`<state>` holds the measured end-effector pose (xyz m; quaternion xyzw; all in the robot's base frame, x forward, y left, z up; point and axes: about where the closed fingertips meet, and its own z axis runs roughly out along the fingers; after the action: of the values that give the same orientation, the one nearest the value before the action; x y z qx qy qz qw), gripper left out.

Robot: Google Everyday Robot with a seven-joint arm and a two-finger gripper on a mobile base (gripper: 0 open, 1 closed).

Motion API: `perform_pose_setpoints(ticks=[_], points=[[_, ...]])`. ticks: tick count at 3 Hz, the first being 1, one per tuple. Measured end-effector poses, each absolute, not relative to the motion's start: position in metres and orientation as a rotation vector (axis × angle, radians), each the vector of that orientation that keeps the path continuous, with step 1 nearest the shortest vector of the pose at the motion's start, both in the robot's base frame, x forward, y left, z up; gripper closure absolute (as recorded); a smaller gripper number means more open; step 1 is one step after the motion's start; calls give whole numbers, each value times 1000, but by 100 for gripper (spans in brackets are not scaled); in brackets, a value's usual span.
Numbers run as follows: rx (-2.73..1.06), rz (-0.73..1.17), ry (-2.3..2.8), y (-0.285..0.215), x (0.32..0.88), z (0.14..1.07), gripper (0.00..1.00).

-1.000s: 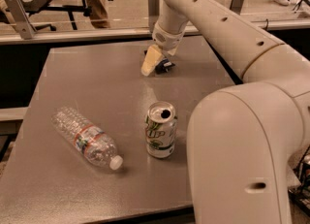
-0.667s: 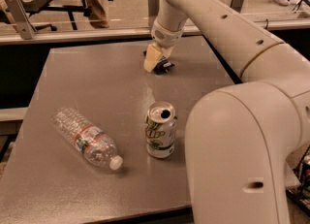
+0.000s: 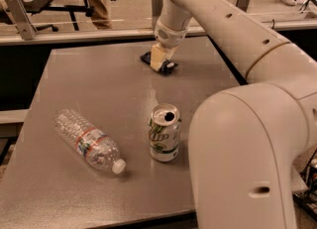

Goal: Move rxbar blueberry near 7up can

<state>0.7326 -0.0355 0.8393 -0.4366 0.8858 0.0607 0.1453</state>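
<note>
Camera view. Shows the gripper low over the far edge of the tabletop, a little right of that edge's middle, hanging from the one cream arm that reaches in from the right side. Places the rxbar blueberry directly under it, flat on the surface, with dark wrapper ends poking out to the left and to the near-right of the cream tip. Cannot tell whether the gripper is clamped on the bar or merely pressed against it, since the tip covers the bar's middle. Reads the bar's long axis as probably running roughly along the far edge, slanted a little toward the near-right corner.

Puts the 7up can upright toward the near edge, close to straight in front of the gripper and well apart from the bar. Makes the coming move, by this layout, a carry from the far edge toward the near edge, with hardly any sideways shift. Notes the clear bottle lying on its side left of the can, cap end pointing toward it, near but not touching.

Makes out green lettering on the can's silver side, consistent with "7up". Finds a red-striped label on the bottle with no legible words, and no readable print on the bar's wrapper.
</note>
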Motion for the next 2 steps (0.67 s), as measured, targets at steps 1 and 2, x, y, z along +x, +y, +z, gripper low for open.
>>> perform_pose_setpoints(ticks=[1, 2], points=[[-1327, 220, 2501, -36, 703, 861, 100], [-1417, 286, 2436, -38, 663, 882, 100]])
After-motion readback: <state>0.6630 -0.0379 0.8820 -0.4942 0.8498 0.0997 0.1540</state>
